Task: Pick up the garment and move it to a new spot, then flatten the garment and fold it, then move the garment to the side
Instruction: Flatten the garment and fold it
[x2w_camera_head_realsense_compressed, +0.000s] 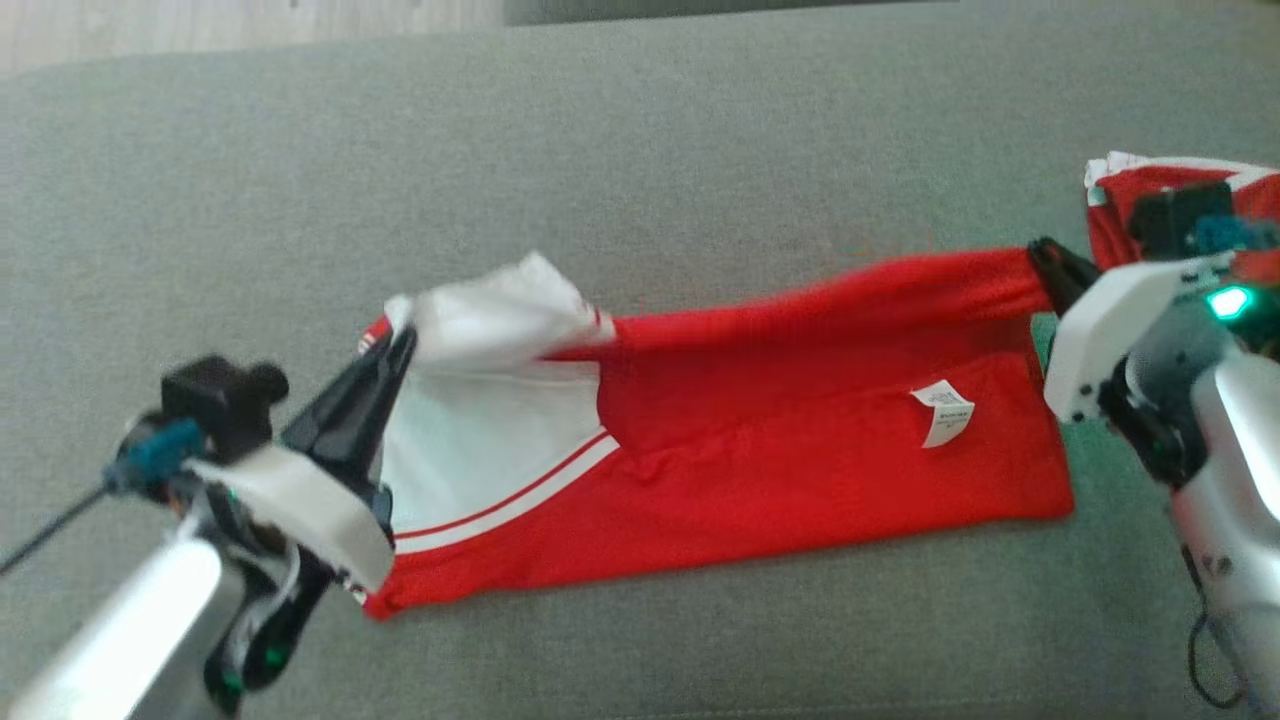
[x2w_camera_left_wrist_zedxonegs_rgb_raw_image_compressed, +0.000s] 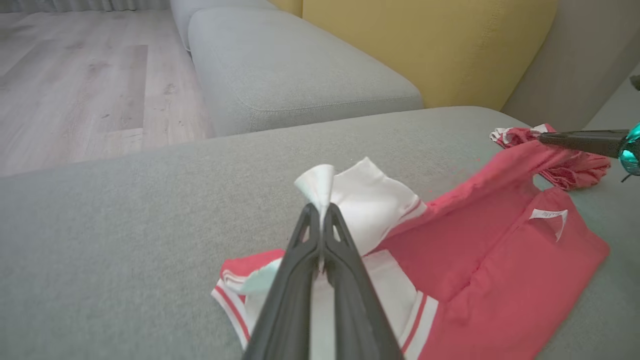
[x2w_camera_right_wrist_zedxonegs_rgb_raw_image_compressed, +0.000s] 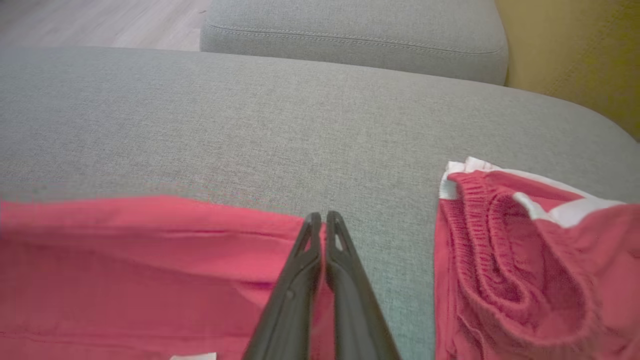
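A red garment (x2w_camera_head_realsense_compressed: 800, 430) with a white panel and white stripes lies stretched across the grey sofa seat (x2w_camera_head_realsense_compressed: 640, 150), a small white label (x2w_camera_head_realsense_compressed: 945, 410) on its red part. My left gripper (x2w_camera_head_realsense_compressed: 402, 340) is shut on the garment's white end (x2w_camera_left_wrist_zedxonegs_rgb_raw_image_compressed: 320, 187) and lifts that corner off the seat. My right gripper (x2w_camera_head_realsense_compressed: 1040, 250) is shut on the garment's red far edge (x2w_camera_right_wrist_zedxonegs_rgb_raw_image_compressed: 280, 235) at the right end. The upper edge of the garment hangs taut between the two grippers, with the lower layer flat on the seat.
A second red and white garment (x2w_camera_head_realsense_compressed: 1180, 195) lies crumpled at the right, beside my right gripper, also shown as a bunched red garment (x2w_camera_right_wrist_zedxonegs_rgb_raw_image_compressed: 530, 280). A grey cushion (x2w_camera_left_wrist_zedxonegs_rgb_raw_image_compressed: 295, 65) and a yellow backrest (x2w_camera_left_wrist_zedxonegs_rgb_raw_image_compressed: 430, 45) stand beyond. Wooden floor (x2w_camera_left_wrist_zedxonegs_rgb_raw_image_compressed: 75, 75) lies past the seat's edge.
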